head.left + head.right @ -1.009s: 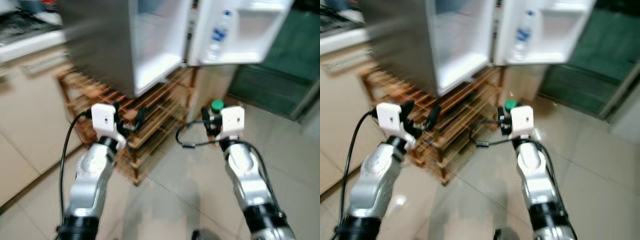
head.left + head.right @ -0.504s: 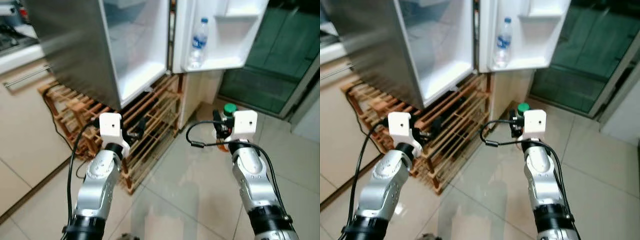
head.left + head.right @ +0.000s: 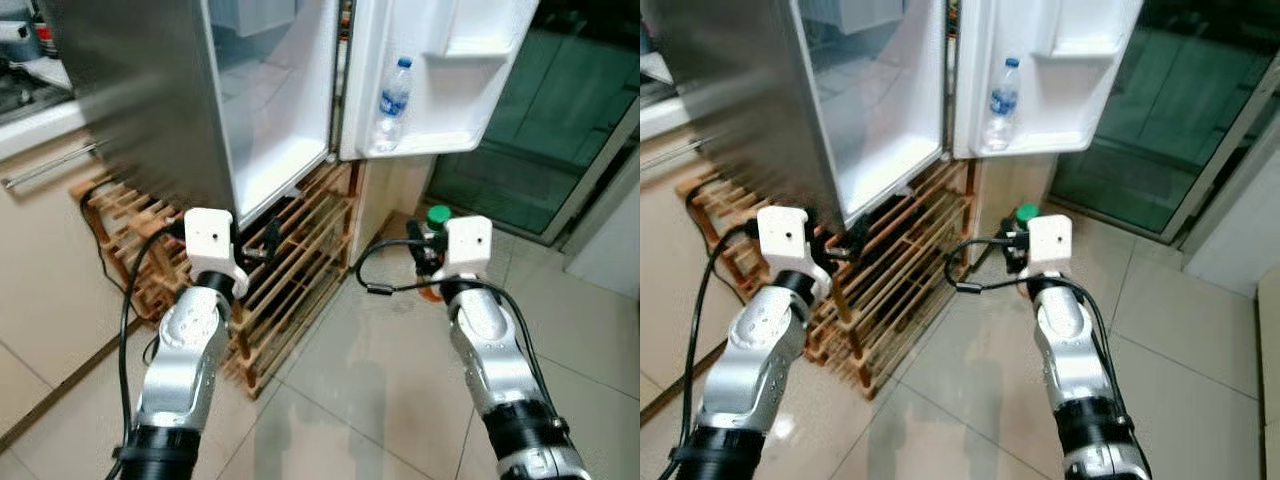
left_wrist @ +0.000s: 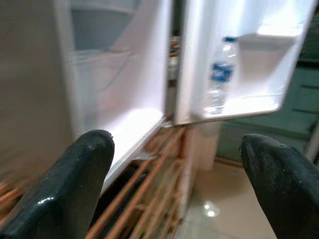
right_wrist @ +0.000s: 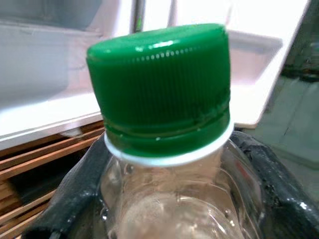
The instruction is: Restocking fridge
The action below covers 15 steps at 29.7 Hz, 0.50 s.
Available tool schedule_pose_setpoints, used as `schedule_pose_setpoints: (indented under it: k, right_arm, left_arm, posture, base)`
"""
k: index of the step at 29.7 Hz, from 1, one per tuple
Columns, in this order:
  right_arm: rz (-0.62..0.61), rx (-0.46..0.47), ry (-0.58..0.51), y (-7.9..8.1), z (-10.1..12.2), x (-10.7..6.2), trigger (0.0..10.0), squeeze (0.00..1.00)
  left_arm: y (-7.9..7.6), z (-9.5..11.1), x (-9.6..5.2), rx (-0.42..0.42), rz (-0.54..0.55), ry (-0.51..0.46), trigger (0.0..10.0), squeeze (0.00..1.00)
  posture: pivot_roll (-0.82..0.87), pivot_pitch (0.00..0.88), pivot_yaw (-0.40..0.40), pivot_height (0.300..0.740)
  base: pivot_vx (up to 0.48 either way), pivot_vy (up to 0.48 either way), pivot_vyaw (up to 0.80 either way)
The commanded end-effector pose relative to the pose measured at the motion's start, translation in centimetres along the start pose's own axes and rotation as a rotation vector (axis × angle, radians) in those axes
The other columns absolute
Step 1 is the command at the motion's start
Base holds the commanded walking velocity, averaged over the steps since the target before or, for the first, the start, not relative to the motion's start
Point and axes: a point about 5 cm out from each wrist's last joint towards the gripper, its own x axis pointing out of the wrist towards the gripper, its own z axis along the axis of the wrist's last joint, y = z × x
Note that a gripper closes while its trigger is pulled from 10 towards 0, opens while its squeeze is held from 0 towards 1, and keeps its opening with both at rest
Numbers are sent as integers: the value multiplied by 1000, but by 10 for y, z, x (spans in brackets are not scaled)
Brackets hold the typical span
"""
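My right gripper [image 3: 424, 252] is shut on a clear bottle with a green cap [image 3: 438, 214], held upright at chest height; the cap [image 5: 162, 84] looms close in the right wrist view, black fingers [image 5: 279, 184] pressed to the bottle's sides. The fridge [image 3: 150, 90] stands ahead with its door [image 3: 440, 70] swung open. A water bottle with a blue label [image 3: 392, 103] stands in the door shelf. My left gripper [image 3: 262, 245] is open and empty, raised before the wooden rack; its fingers [image 4: 65, 189] frame the fridge interior [image 4: 114, 99].
A wooden slatted rack [image 3: 290, 260] sits under the fridge, low and close to my left arm. A beige counter [image 3: 40, 190] runs along the left. Pale tiled floor [image 3: 380, 400] stretches ahead, with a dark green doorway [image 3: 560, 130] at the right.
The camera has swung and steadied, so the fridge now sits nearer and sharper. Both arms keep their raised pose, the right still holding the bottle.
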Motion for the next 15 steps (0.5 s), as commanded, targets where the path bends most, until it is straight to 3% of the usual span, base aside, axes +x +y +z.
schedule_pose_setpoints:
  k: [1,15]
  right_arm:
    - [-7,-28,-60,-5,12,2,0,0]
    - [-53,-39,-61,-13,11,-1,0,0]
  left_arm:
    - [-9,0,3,-2,-33,6,10000,0]
    - [-19,6,7,9,-101,-29,10000,0]
  posture:
    - [-102,0,-9,740]
    - [-122,0,10,740]
  base:
    - [435,0,0]
    - [438,0,0]
